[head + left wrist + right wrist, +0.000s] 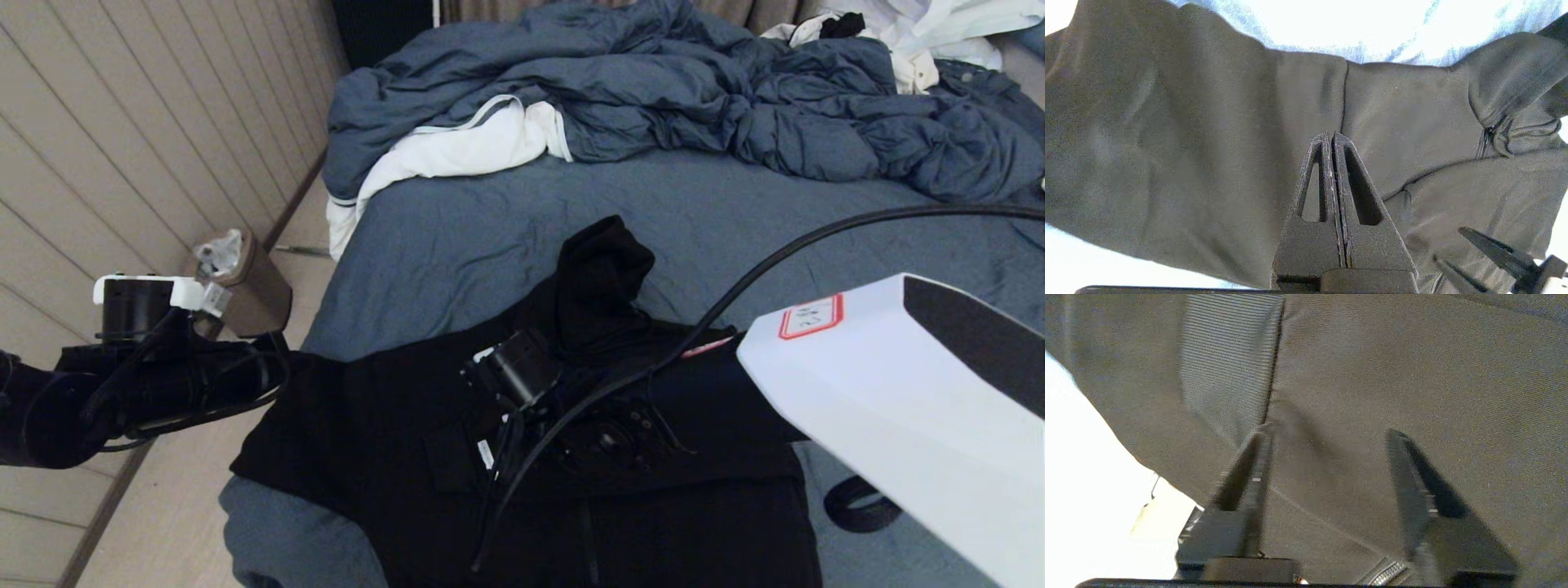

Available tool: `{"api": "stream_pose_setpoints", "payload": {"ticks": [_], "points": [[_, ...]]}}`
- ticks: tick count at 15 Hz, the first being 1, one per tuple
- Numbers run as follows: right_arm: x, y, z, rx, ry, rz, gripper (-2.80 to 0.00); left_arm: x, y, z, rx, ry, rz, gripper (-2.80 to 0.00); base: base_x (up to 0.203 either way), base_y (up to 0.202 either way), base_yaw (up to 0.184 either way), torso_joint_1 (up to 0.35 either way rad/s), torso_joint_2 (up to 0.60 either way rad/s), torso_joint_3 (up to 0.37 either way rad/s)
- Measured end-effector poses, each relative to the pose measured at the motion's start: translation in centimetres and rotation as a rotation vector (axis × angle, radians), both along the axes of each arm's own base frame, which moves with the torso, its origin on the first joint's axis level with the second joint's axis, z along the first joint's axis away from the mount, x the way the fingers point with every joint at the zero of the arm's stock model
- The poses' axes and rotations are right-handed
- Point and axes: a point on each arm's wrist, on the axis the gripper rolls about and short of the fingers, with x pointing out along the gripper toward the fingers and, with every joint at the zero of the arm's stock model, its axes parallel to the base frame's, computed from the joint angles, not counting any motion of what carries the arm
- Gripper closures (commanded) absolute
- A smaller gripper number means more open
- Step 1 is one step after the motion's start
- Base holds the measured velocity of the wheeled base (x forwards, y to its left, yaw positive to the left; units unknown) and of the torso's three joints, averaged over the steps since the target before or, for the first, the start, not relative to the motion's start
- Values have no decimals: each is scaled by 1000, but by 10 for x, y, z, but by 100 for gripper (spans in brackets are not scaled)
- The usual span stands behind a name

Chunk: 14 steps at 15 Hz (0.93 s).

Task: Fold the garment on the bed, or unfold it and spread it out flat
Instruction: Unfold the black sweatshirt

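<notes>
Garment (392, 441) lies on bed (457, 237) at approx 6 o'clock in head view, hood (600, 278) pointing to 12. Right hand (1327, 437) sits over garment centre, fingers (1404, 469) apart, nothing betw. them. Left hand (1331, 136) at garment's 9 o'clock edge, fingers together, no cloth gripped. Duvet (694, 90) bunched at 12.

The bed (457, 245) carries the black garment (392, 441) near its front edge and a rumpled duvet (694, 106) behind.
</notes>
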Motion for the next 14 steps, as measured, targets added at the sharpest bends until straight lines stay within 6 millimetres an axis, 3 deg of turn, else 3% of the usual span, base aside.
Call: {"api": "stream_pose_setpoints", "payload": {"ticks": [5, 11, 12, 14], "points": [[3, 11, -11, -24, -4, 26, -280, 2, 0, -5, 0, 10, -2, 0, 0, 0, 0, 0, 0, 0], [13, 25, -40, -82, 1, 50, -280, 5, -1, -9, 0, 14, -3, 0, 0, 0, 0, 0, 0, 0], [15, 25, -44, -95, -3, 41, 0, 5, -1, -9, -1, 15, -2, 0, 0, 0, 0, 0, 0, 0], [18, 26, -52, -139, -19, 41, 0, 5, -1, -9, -1, 16, -2, 0, 0, 0, 0, 0, 0, 0]]}}
